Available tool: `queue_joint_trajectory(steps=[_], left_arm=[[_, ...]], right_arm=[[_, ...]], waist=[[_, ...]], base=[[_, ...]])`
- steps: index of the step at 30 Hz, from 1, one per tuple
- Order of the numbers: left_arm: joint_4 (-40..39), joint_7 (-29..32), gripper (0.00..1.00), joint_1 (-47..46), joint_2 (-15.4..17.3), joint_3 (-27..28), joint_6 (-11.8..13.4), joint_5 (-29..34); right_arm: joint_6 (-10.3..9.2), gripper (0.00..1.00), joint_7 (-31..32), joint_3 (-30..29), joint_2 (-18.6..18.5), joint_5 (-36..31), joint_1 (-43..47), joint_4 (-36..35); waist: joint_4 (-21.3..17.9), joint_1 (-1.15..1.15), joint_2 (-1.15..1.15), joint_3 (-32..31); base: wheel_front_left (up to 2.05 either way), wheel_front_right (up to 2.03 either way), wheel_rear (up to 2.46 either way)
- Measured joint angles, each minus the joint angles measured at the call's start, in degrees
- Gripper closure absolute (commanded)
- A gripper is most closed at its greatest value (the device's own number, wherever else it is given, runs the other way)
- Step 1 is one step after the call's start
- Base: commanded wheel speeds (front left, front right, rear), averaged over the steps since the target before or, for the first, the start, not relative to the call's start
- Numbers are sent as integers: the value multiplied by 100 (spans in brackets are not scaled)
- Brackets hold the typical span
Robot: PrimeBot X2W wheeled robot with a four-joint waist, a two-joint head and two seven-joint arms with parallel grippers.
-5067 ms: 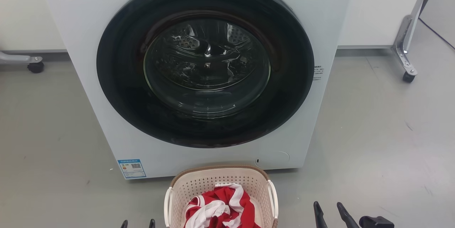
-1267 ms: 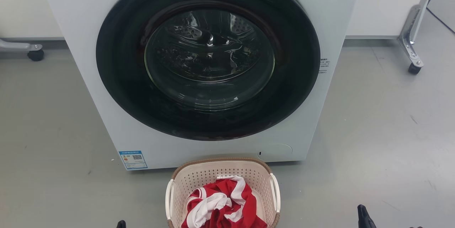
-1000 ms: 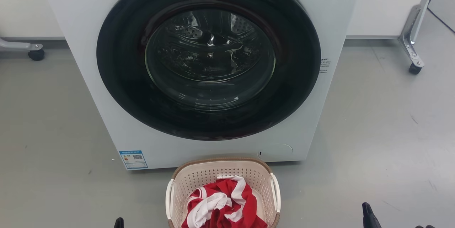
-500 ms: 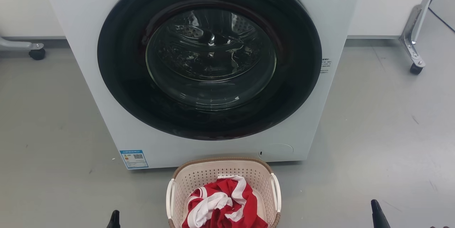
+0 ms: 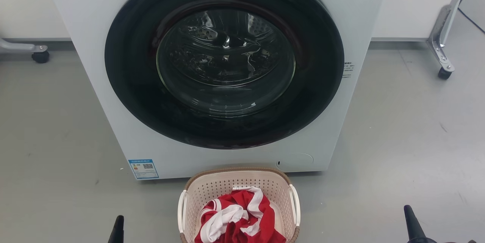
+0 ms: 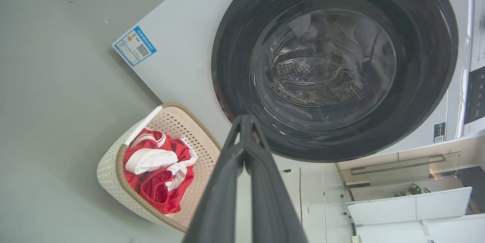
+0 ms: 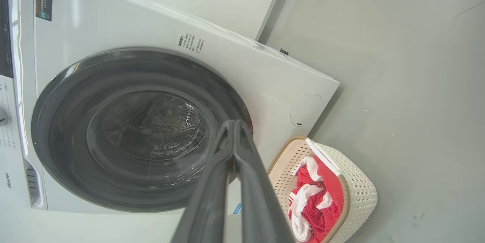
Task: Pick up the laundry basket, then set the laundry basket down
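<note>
The laundry basket [image 5: 227, 188], cream with a brown rim and white side handles, stands on the grey floor just in front of the washing machine. A red and white garment [image 5: 237, 216] lies in it. My left gripper [image 5: 117, 229] pokes up at the bottom edge, well left of the basket. Well right of the basket is my right gripper [image 5: 411, 222]. In the left wrist view the left gripper [image 6: 246, 121] is shut on nothing, with the basket [image 6: 110, 174] to its left. The right gripper [image 7: 233, 125] is likewise shut and empty, with the basket [image 7: 360, 197] at the lower right.
The white washing machine [image 5: 94, 46] with its round dark door [image 5: 227, 68] closed fills the space behind the basket. A metal stand leg on a caster [image 5: 441, 61] sits at the right, another caster [image 5: 39, 56] at the left. Grey floor lies on both sides.
Both grippers, open beside the basket five seconds ago, are now shut and have moved outward, left one leftward, right one rightward, rising slightly. The basket has stayed on the floor.
</note>
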Motion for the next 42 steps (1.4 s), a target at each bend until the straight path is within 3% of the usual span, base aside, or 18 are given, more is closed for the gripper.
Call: queue_joint_trajectory(steps=[27,42], left_arm=[[97,538,100,-398,-52,414,-380,-2215],[97,553,100,-430,-57,426,-401,-2332]], right_arm=[[399,100,536,-648,12,2146,-292,200],[419,100,568,-673,12,2197,-357,209]], waist=[[28,-1,0,10],[29,-1,0,10]], base=[[0,0,0],[0,0,0]])
